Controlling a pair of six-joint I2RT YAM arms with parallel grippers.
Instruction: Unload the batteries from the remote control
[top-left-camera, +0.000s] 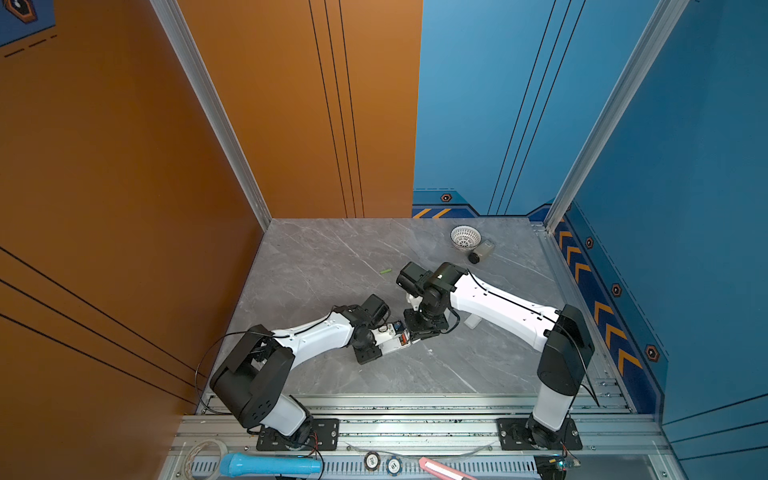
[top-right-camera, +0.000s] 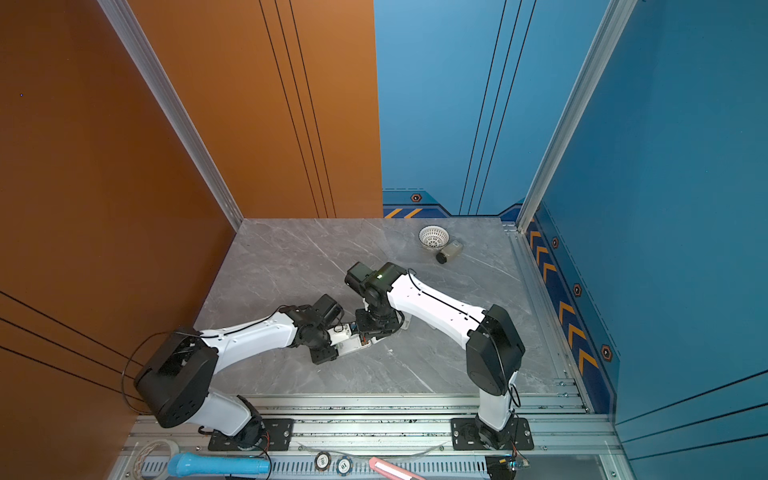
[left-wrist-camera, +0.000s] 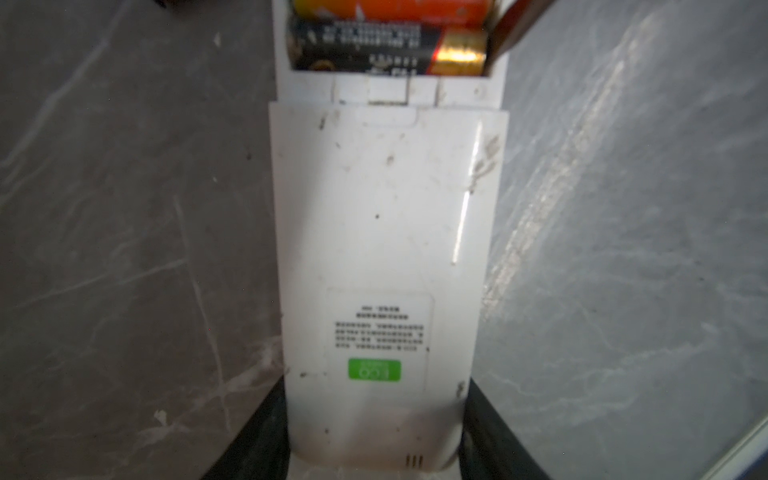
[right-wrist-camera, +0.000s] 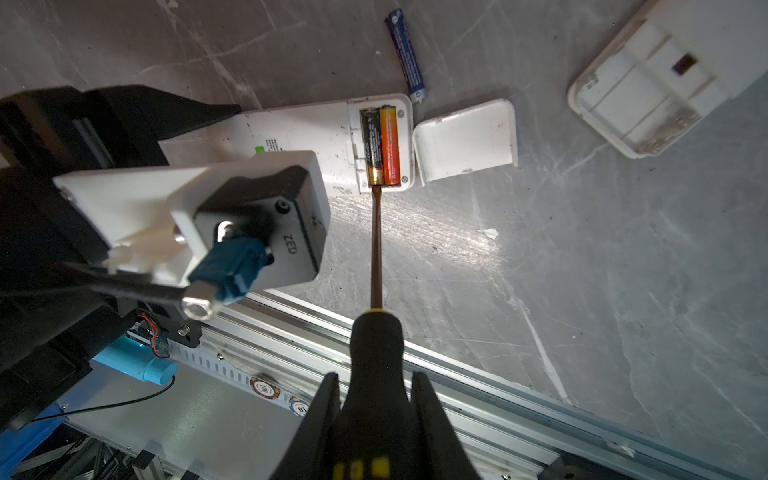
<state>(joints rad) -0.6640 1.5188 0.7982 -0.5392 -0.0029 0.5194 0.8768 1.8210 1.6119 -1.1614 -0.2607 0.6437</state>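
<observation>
Batteries (right-wrist-camera: 381, 145), 2, side by side in open remote control (right-wrist-camera: 307, 129)

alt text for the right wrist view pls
The right gripper clamps a black-and-yellow-handled screwdriver, its tip at the gold end of a black battery beside an orange-red battery in the open bay of a white remote control. On the grey marble table lie a blue battery, a white plastic cover and another white casing with an empty compartment.

The remote control (left-wrist-camera: 382, 228) is coloured white, its label green. A black-and-gold battery (right-wrist-camera: 371, 145), an orange-red battery (right-wrist-camera: 390, 145), a blue battery (right-wrist-camera: 406, 54) and a light green battery (top-left-camera: 385, 271) are seen.
</observation>
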